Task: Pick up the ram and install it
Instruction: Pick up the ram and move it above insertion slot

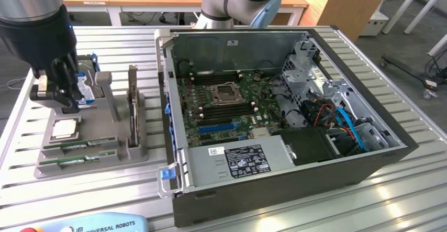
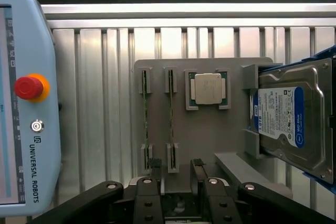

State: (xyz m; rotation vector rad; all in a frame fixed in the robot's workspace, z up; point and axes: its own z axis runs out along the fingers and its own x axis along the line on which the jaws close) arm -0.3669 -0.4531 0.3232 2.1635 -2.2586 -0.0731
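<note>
We log the gripper (image 2: 176, 165) open and empty above the holder (image 2: 210, 135), seemingly lined up with one ram stick (image 2: 170, 114) slotted on edge for grasping.

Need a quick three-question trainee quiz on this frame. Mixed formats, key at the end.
1. How many ram sticks stand in the grey holder?
2. True or false: the gripper holds one of them.
3. What lies in the holder between the sticks and the hard drive? A) CPU B) fan C) screwdriver

Key: 1) two. 2) false, it is open and empty. 3) A.
</note>
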